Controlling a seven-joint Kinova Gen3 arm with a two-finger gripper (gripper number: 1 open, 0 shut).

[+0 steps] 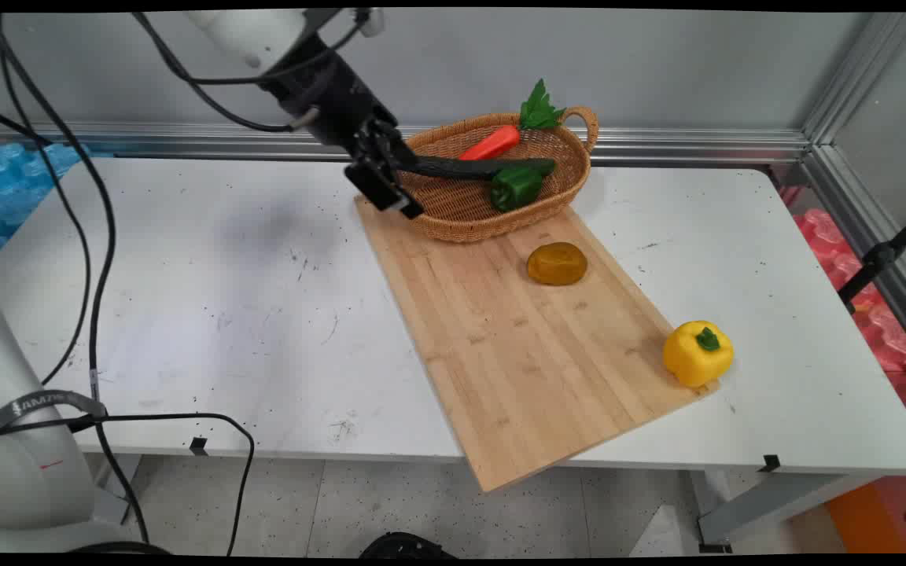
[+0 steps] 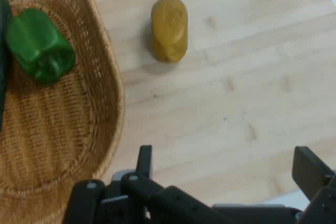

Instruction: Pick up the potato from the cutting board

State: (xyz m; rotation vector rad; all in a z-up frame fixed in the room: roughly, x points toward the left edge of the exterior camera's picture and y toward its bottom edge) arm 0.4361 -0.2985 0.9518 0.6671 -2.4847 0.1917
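**Gripper moving at the basket's edge, nothing in it**

Grey wall at the back, aluminium rail running along it, and a white scuffed bench (image 1: 185, 314) in front. On the bench lies a bamboo cutting board (image 1: 516, 346), set at an angle, with its near corner sticking out past the bench edge.

At the board's far end sits a wicker basket (image 1: 461, 212) with a handle on its far right. Inside it are a carrot (image 1: 491, 143) with green leaves, a green bell pepper (image 1: 514, 187) and a long dark vegetable (image 1: 476, 167), maybe a cucumber, can't say for sure.

The gripper (image 1: 390, 185) hangs over the basket's left rim, right where the rim meets the board's far left corner. Fingers are spread apart and hold nothing; in the hand view there's just bare board between them.

A brownish-yellow potato (image 1: 557, 263) lies on the board, just in front of the basket and well apart from the gripper. A yellow bell pepper (image 1: 697, 353) sits at the board's right edge, partly on the board and partly off it.

No readable labels or brand writing on any of these things.
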